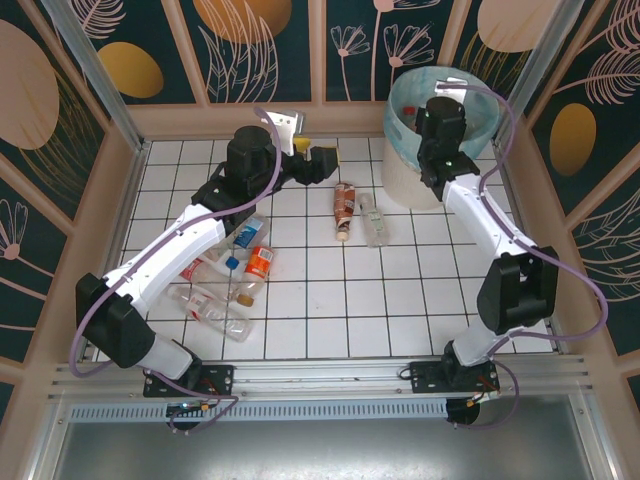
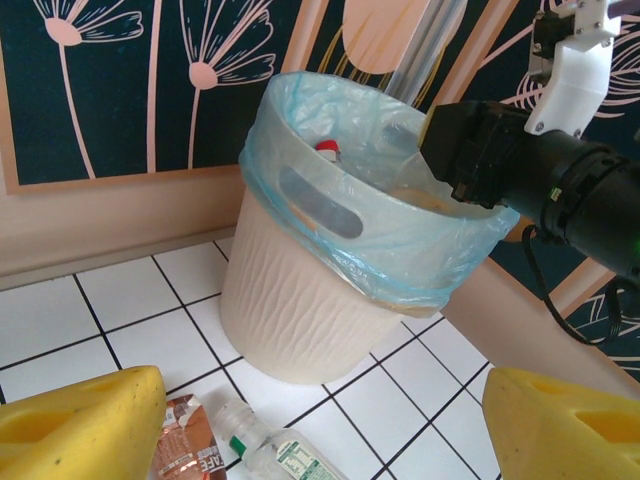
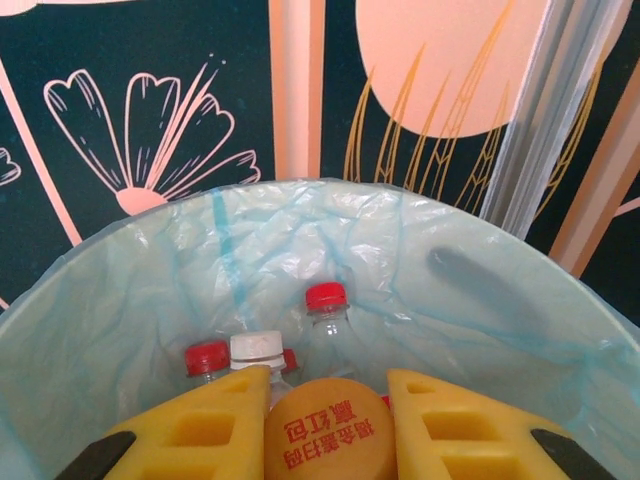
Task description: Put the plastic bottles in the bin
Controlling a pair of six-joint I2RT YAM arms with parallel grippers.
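Between the fingers of the right gripper (image 3: 328, 385), the round end of an orange bottle (image 3: 330, 432) carries two lines of red Chinese characters. From the wrist they appear upside down, and I cannot make them out with certainty. Below the left gripper (image 2: 320, 410), just beside the finger at the wrist view's left, a brown label (image 2: 185, 448) shows white letters ending in "FE", turned sideways; the clear bottle (image 2: 285, 458) next to it wears a white and green label whose print is too fine to read.
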